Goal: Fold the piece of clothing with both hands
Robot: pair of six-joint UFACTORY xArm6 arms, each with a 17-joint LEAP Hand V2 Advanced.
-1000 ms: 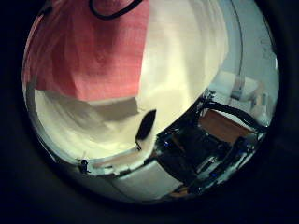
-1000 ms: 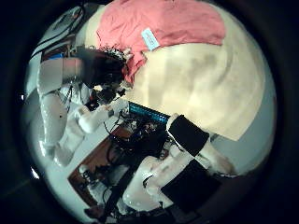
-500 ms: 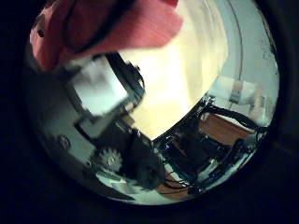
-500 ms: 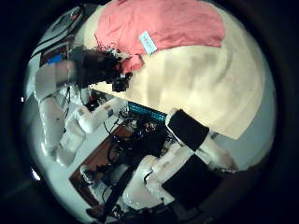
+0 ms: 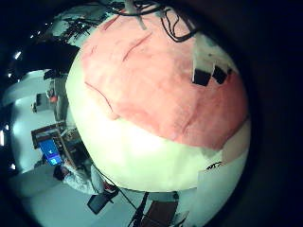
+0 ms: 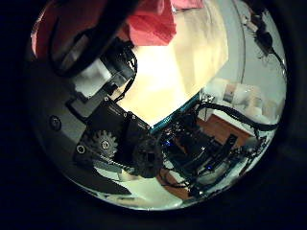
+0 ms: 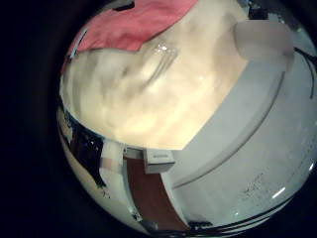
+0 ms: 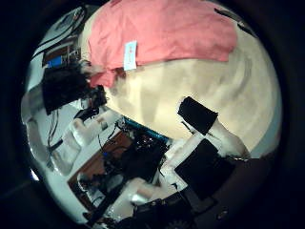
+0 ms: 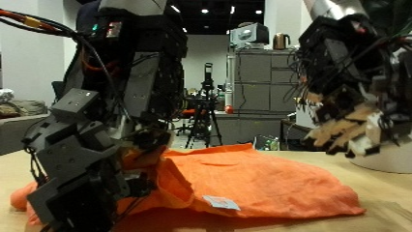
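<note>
An orange garment (image 9: 257, 179) lies spread on the tan table (image 9: 387, 198), with a white label (image 9: 221, 202) near its front edge. My left hand (image 9: 77, 184) sits low on the garment's end, its fingers (image 6: 96, 77) curled in against bunched cloth (image 6: 153, 19). The left little finger side view is partly filled with the flat garment (image 5: 161, 85). My right hand (image 9: 345, 92) hangs above the table past the garment's other end, fingers relaxed and holding nothing. From its palm I see the garment (image 8: 167, 33), the label (image 8: 131, 54) and the left hand (image 8: 67, 86) at the cloth's corner.
A white round object (image 9: 387, 155) stands on the table under the right hand. A white box (image 7: 263, 40) lies near the table's edge. Bare table (image 8: 219, 86) stretches between the right hand and the garment. Cabinets and a tripod stand behind the table.
The left hand's fingers have curled into its thumb side view and closed against the cloth's edge. The right palm's camera has shifted, so the garment looks nearer.
</note>
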